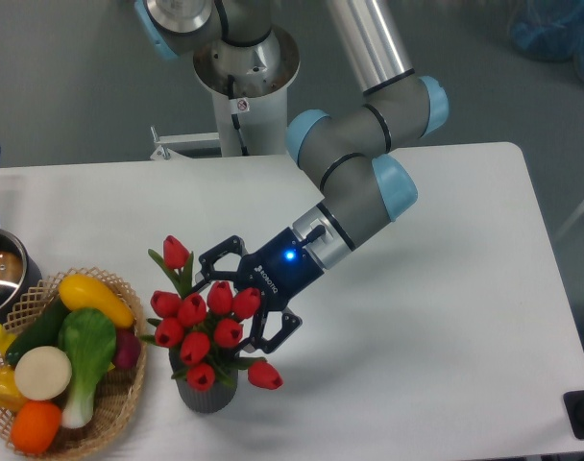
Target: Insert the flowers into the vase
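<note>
The red tulip flowers (198,325) stand with their stems down in the dark grey ribbed vase (207,396), near the table's front left. The bunch spreads wider than the vase, and one bloom (265,376) droops to the right. My gripper (250,298) sits just right of and behind the blooms. It is open, with one finger (221,258) above the bunch and the other (278,331) below right. Several blooms overlap the gap between the fingers in this view. Whether the fingers touch the flowers cannot be told.
A wicker basket (124,403) of toy vegetables and fruit sits left of the vase, close to it. A metal pot (2,274) with a blue handle is at the left edge. The arm (359,182) reaches in from the back, over the middle of the white table (446,317).
</note>
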`<state>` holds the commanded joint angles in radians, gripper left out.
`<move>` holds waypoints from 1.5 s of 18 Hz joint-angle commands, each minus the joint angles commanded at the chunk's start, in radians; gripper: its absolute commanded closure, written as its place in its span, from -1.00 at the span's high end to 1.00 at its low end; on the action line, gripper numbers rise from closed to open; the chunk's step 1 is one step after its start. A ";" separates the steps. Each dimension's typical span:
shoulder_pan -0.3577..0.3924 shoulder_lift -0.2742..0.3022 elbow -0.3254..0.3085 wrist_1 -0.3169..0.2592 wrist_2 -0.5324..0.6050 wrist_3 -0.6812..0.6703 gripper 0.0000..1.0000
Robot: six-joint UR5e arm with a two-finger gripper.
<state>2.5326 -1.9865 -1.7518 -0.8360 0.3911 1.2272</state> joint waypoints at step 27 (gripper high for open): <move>0.250 0.104 0.017 -0.002 0.162 0.003 1.00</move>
<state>2.7826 -1.8823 -1.7349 -0.8376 0.5534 1.2303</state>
